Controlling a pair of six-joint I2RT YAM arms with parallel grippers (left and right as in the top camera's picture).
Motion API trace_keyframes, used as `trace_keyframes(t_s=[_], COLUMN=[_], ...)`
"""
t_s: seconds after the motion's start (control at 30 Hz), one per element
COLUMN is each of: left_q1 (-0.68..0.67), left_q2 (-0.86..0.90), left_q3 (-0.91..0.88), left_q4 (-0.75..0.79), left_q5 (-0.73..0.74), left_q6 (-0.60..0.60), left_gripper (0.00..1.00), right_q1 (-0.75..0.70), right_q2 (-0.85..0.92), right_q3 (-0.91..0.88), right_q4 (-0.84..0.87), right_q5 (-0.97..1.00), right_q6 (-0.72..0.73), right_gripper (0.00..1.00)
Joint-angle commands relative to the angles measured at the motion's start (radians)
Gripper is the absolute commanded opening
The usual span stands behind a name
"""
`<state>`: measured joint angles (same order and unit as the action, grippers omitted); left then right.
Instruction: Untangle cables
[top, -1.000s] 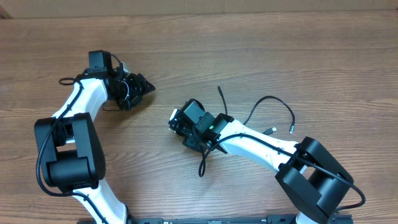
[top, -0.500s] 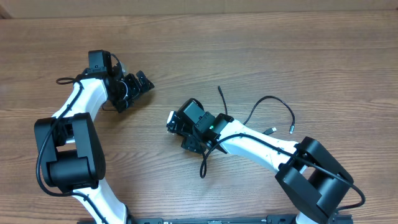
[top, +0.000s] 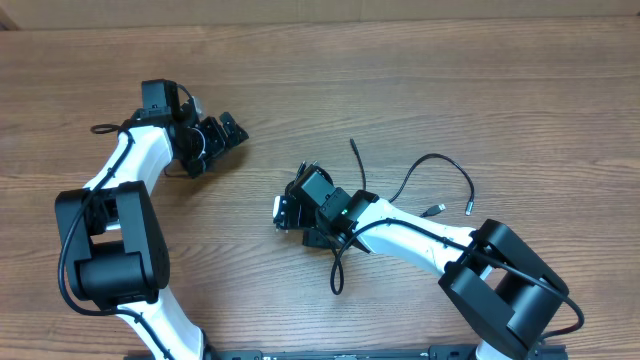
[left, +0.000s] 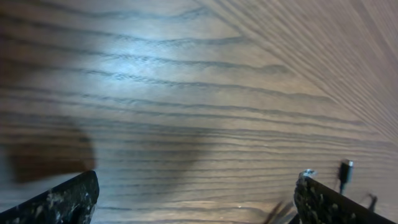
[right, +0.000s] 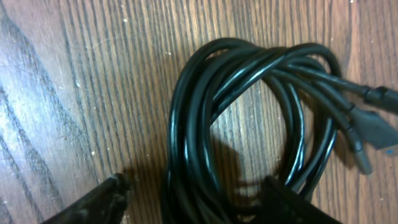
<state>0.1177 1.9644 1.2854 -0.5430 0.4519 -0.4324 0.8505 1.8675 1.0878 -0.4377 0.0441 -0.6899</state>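
The cables (right: 205, 112) are a coil of thin black cords lying on the wooden table, with their plugs (right: 373, 121) splayed out at the right of the right wrist view. My right gripper (right: 199, 202) straddles the coil's lower strands; its jaws are open, and a gap shows beside the left finger (right: 102, 199). From overhead, the right gripper (top: 291, 212) covers most of the coil. A loop (top: 445, 165) and a tail (top: 337, 275) trail out from under the arm. My left gripper (top: 214, 146) stands wide open and empty at the upper left, away from the cables.
Two small plugs (top: 437, 209) lie on the table right of the right arm. In the left wrist view, wide-open fingertips (left: 62, 199) frame bare wood, with a distant plug (left: 345, 169) at right. The table's far edge (top: 320, 22) runs along the top.
My left gripper has opened wider. My right gripper has shifted slightly toward the front and turned over the coil, and the cable tail below it has swung to the right.
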Motion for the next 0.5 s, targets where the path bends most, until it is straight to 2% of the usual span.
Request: trace_keyframes(t_s=[0.0, 0.13, 0.3, 0.37, 0.47], left_q1=[-0.007, -0.007, -0.007, -0.006, -0.003], left_q2=[0.010, 0.010, 0.010, 0.010, 0.010], left_q3=[-0.001, -0.001, -0.001, -0.001, -0.001], left_q4=[0.018, 0.024, 0.028, 0.037, 0.047], left_q5=[0.085, 0.100, 0.129, 0.171, 0.230], left_q6=[0.072, 0.095, 0.107, 0.141, 0.172], left_gripper=[1.00, 1.00, 1.00, 1.00, 1.00], right_q1=[-0.006, -0.006, -0.006, -0.006, -0.008], right_q2=[-0.008, -0.008, -0.008, -0.009, -0.009], right_q3=[-0.027, -0.029, -0.026, -0.025, -0.009], right_q4=[0.010, 0.012, 0.010, 0.006, -0.004], right_q5=[-0.026, -0.035, -0.035, -0.035, -0.053], right_q6=[-0.081, -0.090, -0.089, -0.089, -0.064], right_gripper=[0.59, 0.45, 0.17, 0.09, 0.04])
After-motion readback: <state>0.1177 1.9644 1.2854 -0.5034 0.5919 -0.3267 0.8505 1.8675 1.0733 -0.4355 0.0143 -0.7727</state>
